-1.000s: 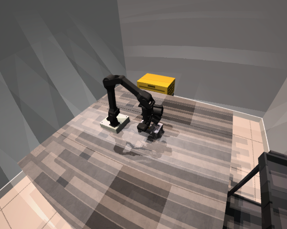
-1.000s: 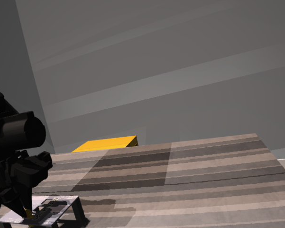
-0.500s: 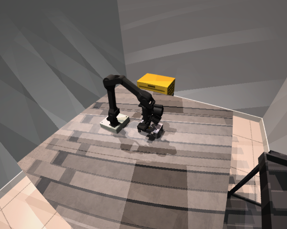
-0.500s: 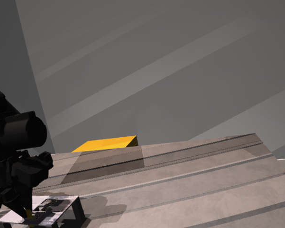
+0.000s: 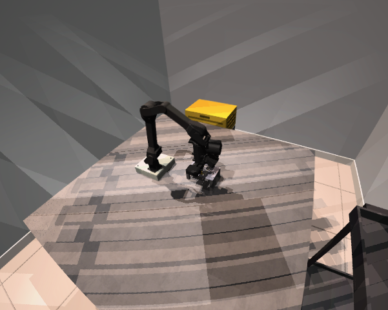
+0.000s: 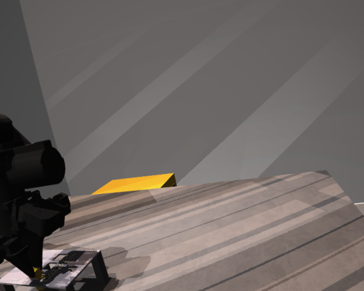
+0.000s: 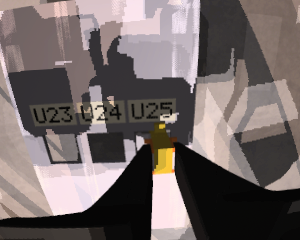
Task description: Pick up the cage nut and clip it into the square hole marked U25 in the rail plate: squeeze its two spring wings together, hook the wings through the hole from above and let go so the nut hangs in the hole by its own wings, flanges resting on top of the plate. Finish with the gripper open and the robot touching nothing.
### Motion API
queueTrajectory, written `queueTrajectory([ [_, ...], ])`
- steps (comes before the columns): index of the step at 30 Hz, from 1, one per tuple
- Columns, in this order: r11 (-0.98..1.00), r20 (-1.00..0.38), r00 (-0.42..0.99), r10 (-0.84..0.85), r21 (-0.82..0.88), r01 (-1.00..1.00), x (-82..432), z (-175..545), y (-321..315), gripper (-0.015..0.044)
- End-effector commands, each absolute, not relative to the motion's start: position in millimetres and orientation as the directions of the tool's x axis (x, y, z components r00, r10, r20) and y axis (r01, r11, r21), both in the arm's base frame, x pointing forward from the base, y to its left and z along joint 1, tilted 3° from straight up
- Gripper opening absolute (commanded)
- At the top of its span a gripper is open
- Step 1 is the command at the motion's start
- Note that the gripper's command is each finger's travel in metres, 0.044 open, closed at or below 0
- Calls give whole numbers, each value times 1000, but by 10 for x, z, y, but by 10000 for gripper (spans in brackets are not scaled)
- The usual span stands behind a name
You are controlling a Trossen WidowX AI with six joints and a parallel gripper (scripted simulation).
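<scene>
My gripper [image 7: 161, 150] [image 6: 36, 274] [image 5: 201, 174] is shut on the yellow cage nut [image 7: 163, 159] [image 6: 36, 269], with one fingertip on each side of it. The nut is at the U25 hole [image 7: 140, 143] of the pale rail plate [image 7: 65, 187] [image 6: 57, 282] [image 5: 215, 174], just below the U25 label [image 7: 151, 110] in the wrist view. The left part of that hole shows beside the nut; the rest is hidden. In the exterior view a bit of yellow also shows below the plate's front edge. The wings and flange seating cannot be made out.
The U24 hole [image 7: 107, 147] and U23 hole [image 7: 63, 148] are left of the nut in the wrist view. The plate stands raised on dark legs [image 6: 100, 267]. The arm's pale base [image 5: 163, 163], a yellow cabinet [image 5: 210, 112] and a black frame [image 5: 356, 240] are farther off.
</scene>
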State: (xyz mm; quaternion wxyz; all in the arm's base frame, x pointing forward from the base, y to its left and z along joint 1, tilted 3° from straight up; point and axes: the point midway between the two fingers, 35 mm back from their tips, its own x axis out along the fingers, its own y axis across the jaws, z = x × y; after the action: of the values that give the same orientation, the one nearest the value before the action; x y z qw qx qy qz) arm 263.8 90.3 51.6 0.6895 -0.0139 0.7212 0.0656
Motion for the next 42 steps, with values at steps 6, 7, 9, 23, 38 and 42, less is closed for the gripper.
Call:
queueTrajectory([
  [6,992,-997,-48,64,69,-109,2639,519,904,35],
  [7,992,-997,-48,64,69,-109,2638,520,901,35],
  [9,992,-997,-48,64,69,-109,2638,522,899,35],
  [23,993,-998,-46,39,43,-109,2636,523,906,35],
  [38,993,-999,-45,30,34,-110,2634,523,925,35],
  [42,993,-999,-45,30,34,-110,2633,524,930,35],
])
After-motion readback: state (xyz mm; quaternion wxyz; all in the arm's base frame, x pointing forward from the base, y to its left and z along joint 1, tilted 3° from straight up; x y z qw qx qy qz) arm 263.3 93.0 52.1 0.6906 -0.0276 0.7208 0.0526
